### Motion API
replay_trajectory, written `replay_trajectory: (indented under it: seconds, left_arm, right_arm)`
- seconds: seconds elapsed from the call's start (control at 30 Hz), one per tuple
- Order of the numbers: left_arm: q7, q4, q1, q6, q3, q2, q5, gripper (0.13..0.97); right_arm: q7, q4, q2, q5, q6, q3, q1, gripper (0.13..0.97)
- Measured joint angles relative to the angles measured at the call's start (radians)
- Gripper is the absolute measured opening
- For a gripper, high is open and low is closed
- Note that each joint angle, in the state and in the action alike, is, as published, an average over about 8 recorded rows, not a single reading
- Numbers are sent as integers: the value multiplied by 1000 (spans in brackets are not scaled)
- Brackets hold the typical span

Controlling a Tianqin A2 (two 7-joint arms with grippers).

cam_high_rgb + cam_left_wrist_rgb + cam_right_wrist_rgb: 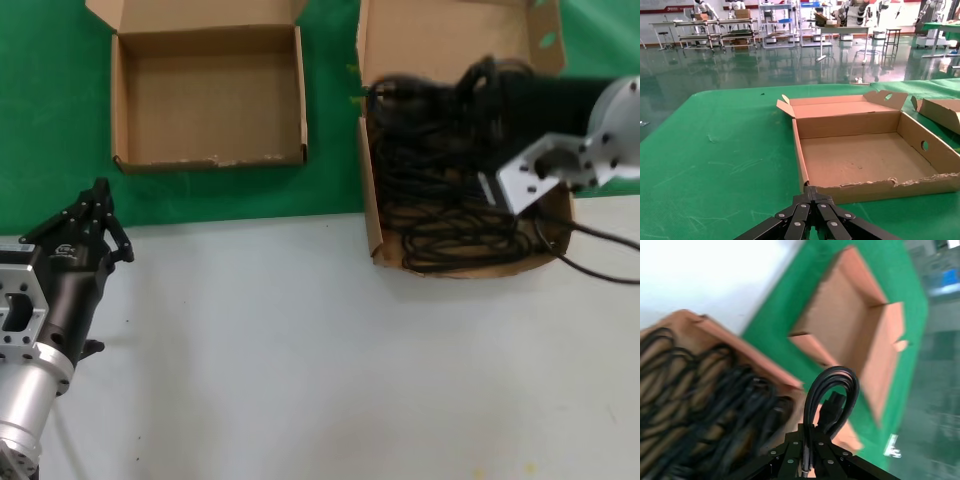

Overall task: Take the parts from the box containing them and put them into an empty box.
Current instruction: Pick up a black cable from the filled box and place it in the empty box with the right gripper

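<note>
Lower left of the head view: left gripper point(97, 195), clenched and idle over the counter point(300, 340). Right: right gripper point(807, 447) grasping a looped cord point(832, 390) above the cord-filled deeper box point(372, 215). Upper left: the shallow box point(210, 158), bare inside.

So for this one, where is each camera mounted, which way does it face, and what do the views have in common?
Head view: on the robot's head, looking down at the table; shows the left gripper low at the near left and the right gripper over the deep box of power cords.
Left wrist view: behind the left gripper, facing the empty box on the green mat.
Right wrist view: behind the right gripper, whose jaws hold one power cord above the deep box.
All three views show the empty box.
</note>
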Motion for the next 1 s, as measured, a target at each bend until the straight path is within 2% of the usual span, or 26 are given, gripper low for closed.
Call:
replay_trajectory:
  seconds: [0.27, 0.5, 0.7, 1.0]
  left_arm:
    - [0, 0, 0, 0, 0, 0, 0, 145]
    - [0, 0, 0, 0, 0, 0, 0, 145]
    - [0, 0, 0, 0, 0, 0, 0, 145]
    - [0, 0, 0, 0, 0, 0, 0, 145]
  right_arm:
    - [51, 109, -24, -24, -46, 13, 58, 159]
    - [58, 121, -126, -68, -46, -29, 112, 159]
    - [35, 49, -245, -123, -3, -86, 137, 159]
    - [-8, -167, -417, -193, 99, -154, 159, 159]
